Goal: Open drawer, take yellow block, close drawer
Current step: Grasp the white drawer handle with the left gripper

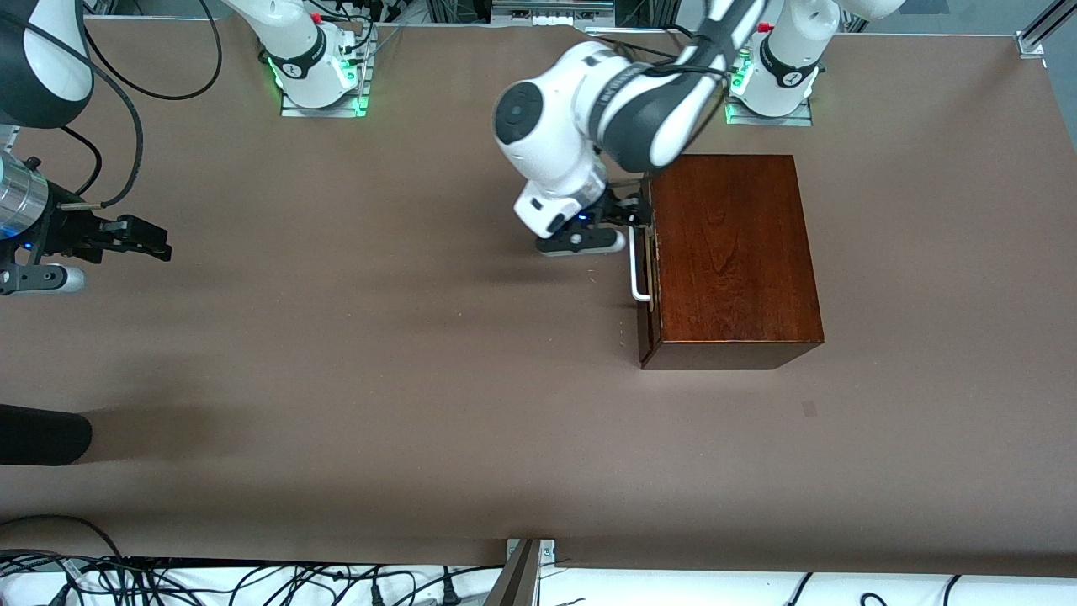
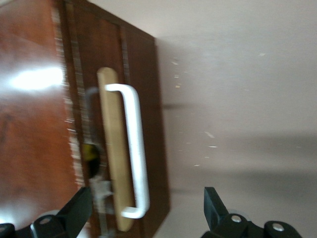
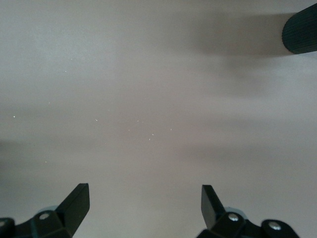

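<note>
The dark mahogany box (image 1: pixel 732 252) stands toward the left arm's end of the table. Its drawer (image 2: pixel 148 99) faces the table's middle and carries a white U-shaped handle (image 1: pixel 637 271) (image 2: pixel 136 148) on a pale wood plate. The drawer front sits close against the box with only a narrow gap. A small yellow patch (image 2: pixel 90 151) shows in that gap; I cannot tell whether it is the yellow block. My left gripper (image 1: pixel 637 217) (image 2: pixel 146 208) is open, its fingers on either side of one end of the handle without touching it. My right gripper (image 1: pixel 156 244) (image 3: pixel 145 201) waits open over bare table.
A black cylindrical object (image 1: pixel 42 433) (image 3: pixel 300 32) reaches in over the table edge at the right arm's end, nearer the front camera than the right gripper. The brown table (image 1: pixel 379 379) spreads wide in front of the drawer.
</note>
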`<state>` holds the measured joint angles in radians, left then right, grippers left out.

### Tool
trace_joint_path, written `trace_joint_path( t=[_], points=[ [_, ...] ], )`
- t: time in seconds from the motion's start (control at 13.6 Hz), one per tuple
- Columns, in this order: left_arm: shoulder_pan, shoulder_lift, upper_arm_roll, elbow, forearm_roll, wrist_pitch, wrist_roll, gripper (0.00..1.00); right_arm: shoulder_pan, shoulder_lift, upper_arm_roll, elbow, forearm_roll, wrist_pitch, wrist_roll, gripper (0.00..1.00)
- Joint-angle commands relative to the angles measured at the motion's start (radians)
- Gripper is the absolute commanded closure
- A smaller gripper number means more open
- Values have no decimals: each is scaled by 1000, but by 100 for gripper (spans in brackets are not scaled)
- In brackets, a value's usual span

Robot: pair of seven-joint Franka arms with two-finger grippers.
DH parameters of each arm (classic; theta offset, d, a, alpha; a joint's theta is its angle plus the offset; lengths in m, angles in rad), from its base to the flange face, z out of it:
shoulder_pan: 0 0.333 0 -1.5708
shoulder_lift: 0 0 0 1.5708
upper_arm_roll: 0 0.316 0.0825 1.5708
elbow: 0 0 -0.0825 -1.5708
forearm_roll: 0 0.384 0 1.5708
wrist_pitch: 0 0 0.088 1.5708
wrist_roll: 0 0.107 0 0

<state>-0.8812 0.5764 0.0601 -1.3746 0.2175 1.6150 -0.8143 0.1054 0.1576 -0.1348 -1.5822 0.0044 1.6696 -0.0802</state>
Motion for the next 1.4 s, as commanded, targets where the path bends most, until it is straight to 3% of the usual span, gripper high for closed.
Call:
trace_joint_path(
  t=[0.0,0.22,1.33],
  points=[
    [-21,85,12,85,45,-15,-13,0,0,0,1,8,0,-5,11,0],
    [-15,109,12,71,153,-14,3,0,-3,-1,0,10,-3,-7,10,0],
    [19,191,15,6,163,59,3,0,3,28,1,10,-12,2,10,0]
  ],
)
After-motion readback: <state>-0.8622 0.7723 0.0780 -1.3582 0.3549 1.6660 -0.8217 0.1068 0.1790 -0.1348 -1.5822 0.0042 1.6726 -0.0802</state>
